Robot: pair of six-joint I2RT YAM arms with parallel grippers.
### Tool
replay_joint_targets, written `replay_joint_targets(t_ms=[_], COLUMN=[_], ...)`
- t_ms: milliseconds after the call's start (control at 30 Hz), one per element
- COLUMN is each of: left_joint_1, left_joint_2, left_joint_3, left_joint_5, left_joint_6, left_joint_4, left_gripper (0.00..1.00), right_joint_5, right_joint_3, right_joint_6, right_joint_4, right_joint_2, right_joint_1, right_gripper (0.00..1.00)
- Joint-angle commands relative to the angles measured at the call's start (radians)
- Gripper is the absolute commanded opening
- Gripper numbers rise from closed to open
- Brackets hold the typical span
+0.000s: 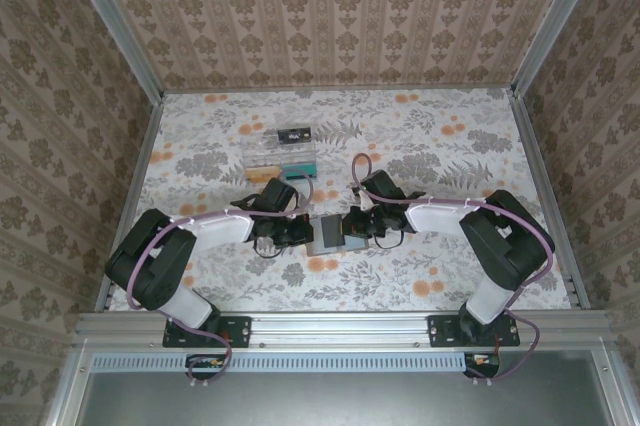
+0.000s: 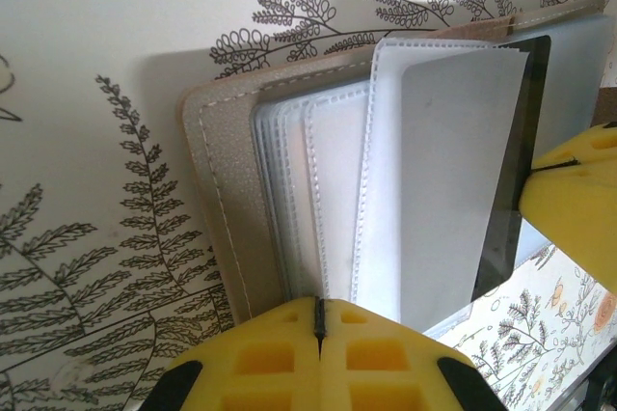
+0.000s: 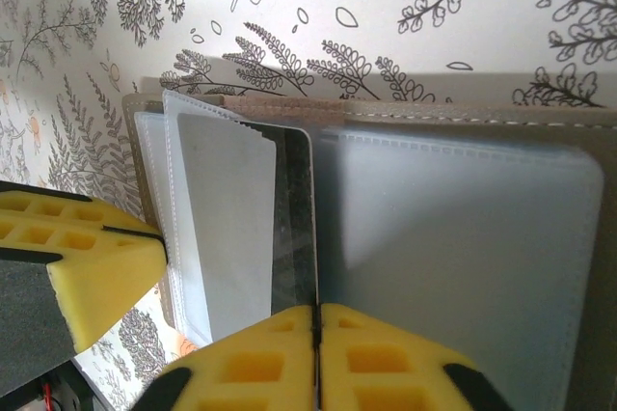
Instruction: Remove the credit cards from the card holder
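Note:
The card holder lies open on the table between both arms. Its taupe cover carries a fan of clear plastic sleeves. My left gripper is shut on the near edge of one clear sleeve. A dark credit card lies nearly flat among the sleeves, partly out of them. My right gripper is shut on that card's near edge. In the left wrist view the same dark card shows at the right, pinched by the right gripper's yellow fingers. The left gripper's yellow fingers appear at the left of the right wrist view.
A clear plastic tray stands behind the holder, with a small black item in it. A teal thing and an orange thing lie at its front edge. Patterned walls enclose the floral tabletop.

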Motion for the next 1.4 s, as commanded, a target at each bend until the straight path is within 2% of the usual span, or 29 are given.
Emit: replay_joint_targets(t_ms=[0, 67, 533, 767, 933, 1367], left_joint_1=[-0.006, -0.007, -0.01, -0.01, -0.008, -0.001], left_joint_2=[0.018, 0.019, 0.014, 0.011, 0.013, 0.0], left_joint_3=[-0.013, -0.014, -0.017, -0.02, -0.022, -0.045], left_joint_5=[-0.024, -0.024, -0.021, -0.028, -0.059, -0.084], left_joint_6=[0.007, 0.008, 0.002, -0.017, -0.039, -0.059], left_joint_4=[-0.034, -0.033, -0.031, -0.03, -0.058, -0.072], left_gripper=[0.0, 0.0, 0.0, 0.0, 0.0, 0.0], right_joint_5=[-0.025, -0.032, -0.095, -0.104, -0.085, -0.056], right_joint_3=[-0.015, -0.013, -0.008, -0.03, -0.056, -0.142], right_joint_6=[0.01, 0.016, 0.056, 0.064, 0.059, 0.037], right_joint_4=[0.023, 0.037, 0.132, 0.149, 0.138, 0.09], right_joint_2=[-0.01, 0.001, 0.075, 0.083, 0.06, -0.049], right_joint_1=[0.0, 0.0, 0.008, 0.01, 0.008, -0.03], right_gripper=[0.25, 0.28, 0.26, 0.16, 0.0, 0.0])
